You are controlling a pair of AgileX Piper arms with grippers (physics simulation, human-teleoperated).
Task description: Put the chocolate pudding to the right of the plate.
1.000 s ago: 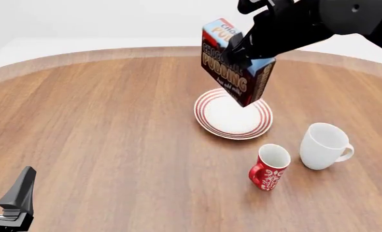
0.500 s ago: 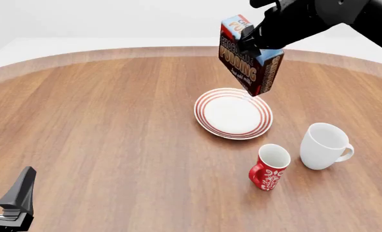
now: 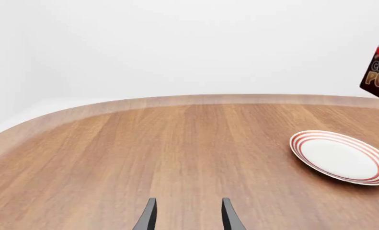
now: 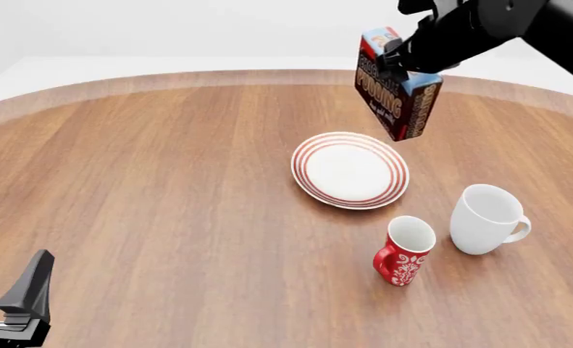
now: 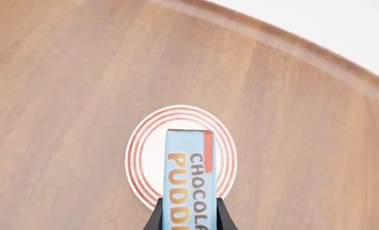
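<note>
My left gripper [image 4: 20, 308]: it sits low at the near left corner of the table [image 4: 151, 203], over bare wood. In the left wrist view my two fingers [image 3: 149, 216] stand apart with nothing between them, so it is released.

Plate [image 4: 350, 170]: white with red rings round the rim, lying flat on the table a little right of the middle and toward the far edge. Nothing rests on it.

Red mug [image 4: 403, 251]: upright, patterned, on the near side of the plate and slightly to its right, close to the plate but not touching.

Pudding box [image 4: 396, 87]: up in the air and tilted, above the table near the far edge, over the far right part of the plate's rim. It touches neither the plate nor the table. The left wrist view catches only a corner of it at the frame's border.

My right gripper [image 4: 409, 56]: it reaches in from the far right and is clenched on the upper part of the pudding box. In the right wrist view my fingers [image 5: 156, 218] press both sides of the box's light-blue face, with the plate seen behind it.

White mug [image 4: 485, 218]: plain, upright, handle toward the right edge, standing right of the red mug and well apart from the plate.
</note>
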